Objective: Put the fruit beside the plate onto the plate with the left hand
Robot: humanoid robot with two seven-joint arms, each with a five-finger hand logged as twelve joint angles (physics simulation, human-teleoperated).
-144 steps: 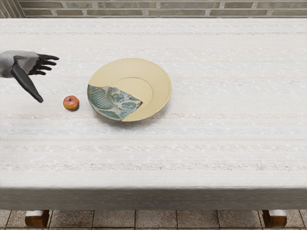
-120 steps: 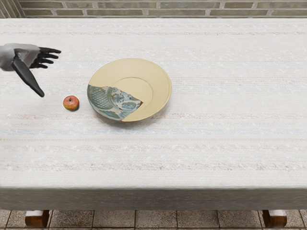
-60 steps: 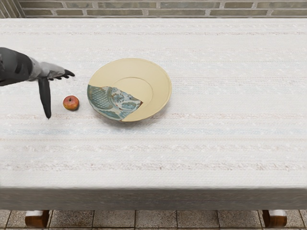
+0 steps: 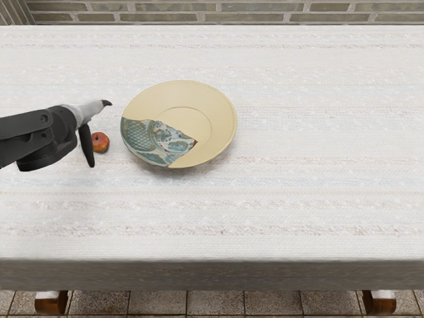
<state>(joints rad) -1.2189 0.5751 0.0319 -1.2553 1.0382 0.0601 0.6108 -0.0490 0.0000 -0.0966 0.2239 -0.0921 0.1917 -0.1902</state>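
My left hand (image 4: 89,118) reaches in from the left over the white table (image 4: 298,185), fingers stretched out and gripping nothing, thumb hanging down just beside a small red apple (image 4: 101,142). The apple sits on the table, just outside the left rim of the cream, partly blue-patterned plate (image 4: 212,109).

Dark grey rounded forearm (image 4: 32,136), pale grey robot hand (image 4: 89,111), slim black fingers (image 4: 86,147).

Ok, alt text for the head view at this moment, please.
The robot's left hand, fingers open, reaches in from the left beside a small red apple on a white-clothed table, its thumb just left of the fruit and not closed on it. Right of the apple sits a cream plate with a blue-green patterned patch.
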